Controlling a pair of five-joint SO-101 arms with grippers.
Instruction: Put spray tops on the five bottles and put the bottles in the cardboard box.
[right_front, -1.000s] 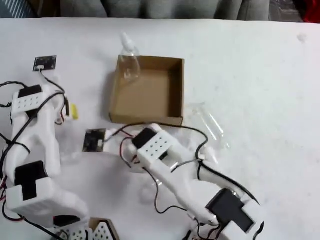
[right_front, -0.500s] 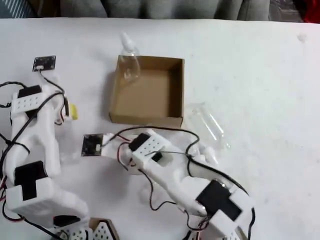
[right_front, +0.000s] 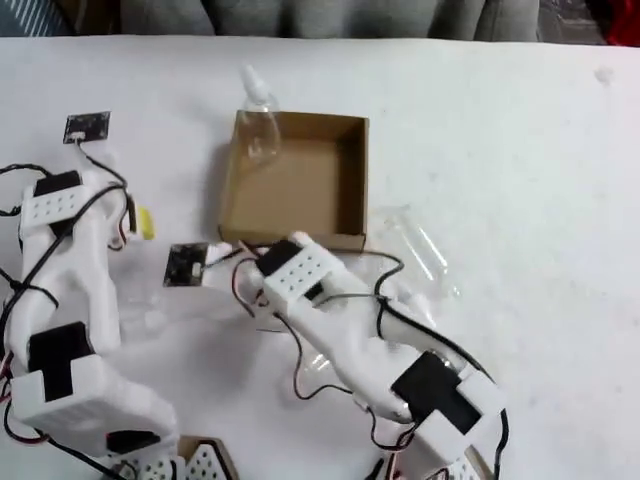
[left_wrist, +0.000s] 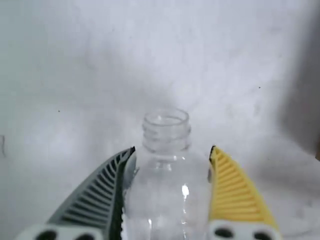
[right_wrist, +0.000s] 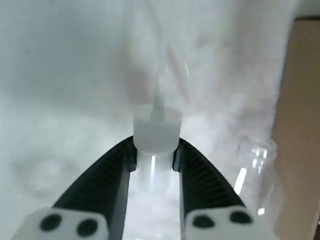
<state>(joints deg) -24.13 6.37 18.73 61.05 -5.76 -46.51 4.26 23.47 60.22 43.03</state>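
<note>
A: Counting held items first: what does each gripper have?

B: Item one, left gripper (left_wrist: 171, 150): grey and yellow fingers pressed on both sides of an open bottle (left_wrist: 166, 125), clear, with no top. The neck sticks out past the fingertips, its long axis in line with the fingers. Item two, right gripper (right_wrist: 154, 144): black fingers pinching a spray top (right_wrist: 155, 129) just under its white collar, thin tube leading outward.

A: Locations?

B: In the high view, the left arm (right_front: 60, 260) runs up the left edge of the frame, its yellow finger (right_front: 148, 222) left of the cardboard box (right_front: 290, 238). The right arm (right_front: 340, 330) runs from lower right to centre, wrist just below the box's near wall.

A: And the join?

B: My judgement is that the open neck lies toward the left of the frame from the spray top. The right arm would then carry the top that way, tube first, and line the tube up with the neck. I cannot tell whether the two axes already match.

A: Remaining stock?

B: One capped bottle (right_front: 258, 115) leaning in the box's upper left corner, top poking over the rim. One uncapped bottle (right_front: 415, 248) lying on the table (right_front: 520, 150) just right of the box.
</note>
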